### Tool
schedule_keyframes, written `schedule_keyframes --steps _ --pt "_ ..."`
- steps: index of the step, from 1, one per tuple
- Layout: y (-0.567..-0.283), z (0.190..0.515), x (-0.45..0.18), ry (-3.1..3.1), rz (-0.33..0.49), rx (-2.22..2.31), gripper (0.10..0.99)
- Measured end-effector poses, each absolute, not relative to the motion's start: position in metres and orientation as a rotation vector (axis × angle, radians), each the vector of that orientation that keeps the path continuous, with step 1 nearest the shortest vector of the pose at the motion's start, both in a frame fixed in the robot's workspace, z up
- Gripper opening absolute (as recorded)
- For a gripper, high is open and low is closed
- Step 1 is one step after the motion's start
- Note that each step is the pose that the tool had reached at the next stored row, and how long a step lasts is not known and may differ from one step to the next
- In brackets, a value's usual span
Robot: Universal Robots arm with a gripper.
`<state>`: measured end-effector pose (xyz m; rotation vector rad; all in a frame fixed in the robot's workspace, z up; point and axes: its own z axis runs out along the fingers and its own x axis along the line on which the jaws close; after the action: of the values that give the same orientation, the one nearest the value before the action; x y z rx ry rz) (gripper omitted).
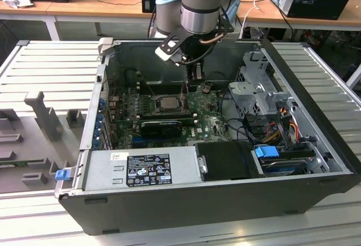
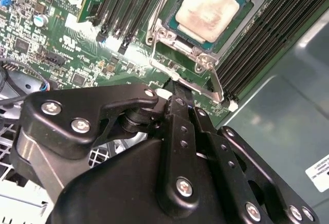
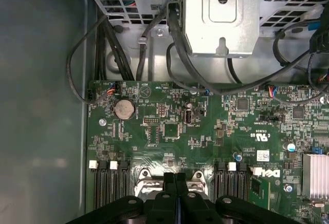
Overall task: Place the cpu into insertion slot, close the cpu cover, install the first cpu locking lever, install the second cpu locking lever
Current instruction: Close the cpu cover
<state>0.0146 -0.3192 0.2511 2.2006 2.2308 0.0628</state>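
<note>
Working with my gripper [image 2: 172,85] clenched on nothing, I'd bear slowly on the locking lever [image 2: 216,86] beside the seated cpu [image 2: 207,7]

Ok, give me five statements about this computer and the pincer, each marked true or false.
1. The chip lies in its socket. True.
2. The pincer grips the chip. False: its fingers are pressed together at the socket's edge, with no chip between them.
3. A coin battery sits on the board. True.
4. The board is red. False: it is green.
5. The computer case is closed. False: it is open, showing the board.
</note>
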Motion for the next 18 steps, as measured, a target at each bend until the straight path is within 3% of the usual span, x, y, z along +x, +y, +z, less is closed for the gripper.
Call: schedule_keyframes --steps 10,18 --pt "-0.319 0.251 -0.004 2.231 0.063 2.201 0.106" --pt "-0.319 0.232 -0.017 2.249 0.057 2.188 0.106"
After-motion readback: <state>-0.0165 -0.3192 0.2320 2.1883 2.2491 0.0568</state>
